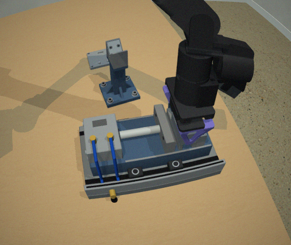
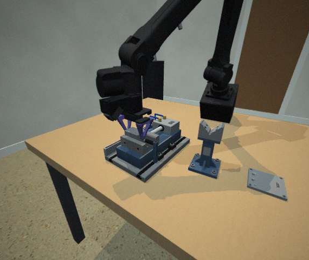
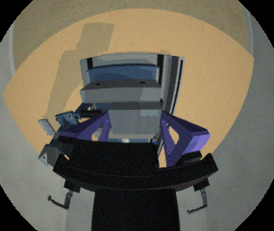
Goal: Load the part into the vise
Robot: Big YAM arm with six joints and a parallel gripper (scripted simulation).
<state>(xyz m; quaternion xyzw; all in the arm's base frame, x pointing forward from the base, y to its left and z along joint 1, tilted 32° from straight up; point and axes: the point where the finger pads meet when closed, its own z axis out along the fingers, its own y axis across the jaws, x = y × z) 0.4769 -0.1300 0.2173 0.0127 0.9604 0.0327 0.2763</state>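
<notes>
The grey part (image 3: 136, 115) lies in the vise (image 1: 150, 147) between the moving jaw (image 1: 163, 129) and the fixed jaw at the right end, mostly hidden under my wrist in the top view. My gripper (image 3: 135, 114) points straight down over it. The purple fingers stand open on either side of the part with a small gap to it. In the exterior view the gripper (image 2: 136, 125) sits low over the jaws. I cannot see the slot, the low bars or the work stop.
The air cylinder (image 1: 102, 134) and its rod (image 1: 140, 130) lie at the vise's left end. The V-block stand (image 1: 118, 76) is behind the vise, and the bare infeed plate (image 2: 266, 183) lies beyond it. A second black arm (image 2: 219, 92) hangs at the left edge of the top view.
</notes>
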